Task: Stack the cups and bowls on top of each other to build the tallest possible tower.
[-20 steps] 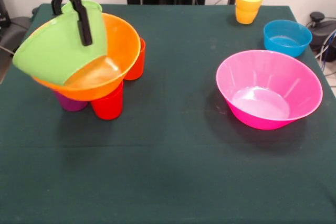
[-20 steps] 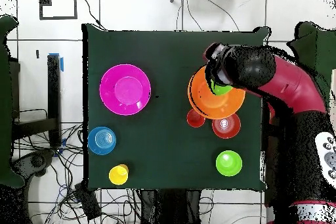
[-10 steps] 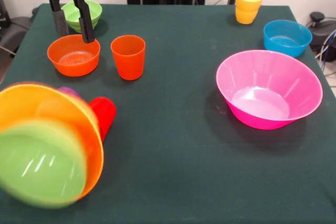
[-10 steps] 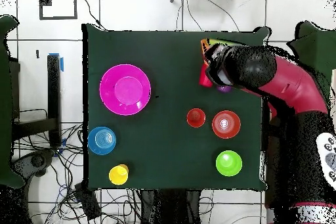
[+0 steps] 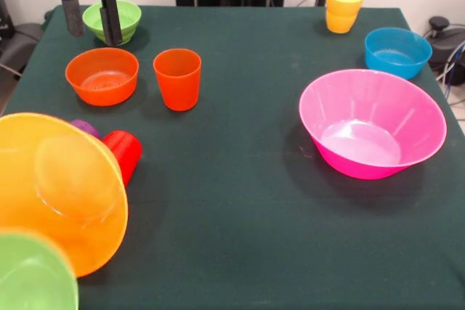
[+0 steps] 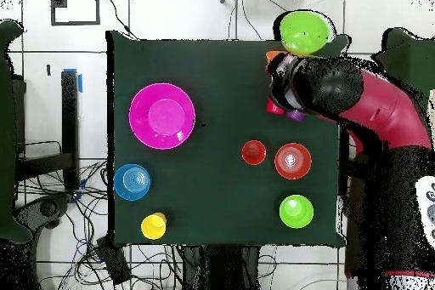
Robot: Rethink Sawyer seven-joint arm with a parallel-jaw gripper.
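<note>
The gripper [image 5: 87, 23] was seen raised over the near left corner of the dark green tablecloth [image 5: 240, 237], its two black fingers spread apart with nothing between them, above the toppled yellow-orange bowl and tumblers. No tower was standing: the large yellow-orange translucent bowl [image 5: 54, 190] lay tipped on its side at the near edge, with the medium light green bowl [image 5: 33, 274] lower still and apparently off the table's corner, as the overhead view suggested [image 6: 304, 30]. A red tapered tumbler [image 5: 122, 152] lay toppled against the yellow-orange bowl, and a purple tumbler [image 5: 87, 128] was glimpsed behind it. The small orange bowl [image 5: 102, 75], the orange tumbler [image 5: 177, 78], the large pink bowl [image 5: 372, 123], the small blue bowl [image 5: 397, 51] and the yellow tumbler [image 5: 344, 6] stood upright and apart. The pieces were judged light, stiff and glossy, hence slippery and easily sent rolling. A pinch across a rim wall was judged the soundest hold, since a bowl gripped so would hang tilted.
</note>
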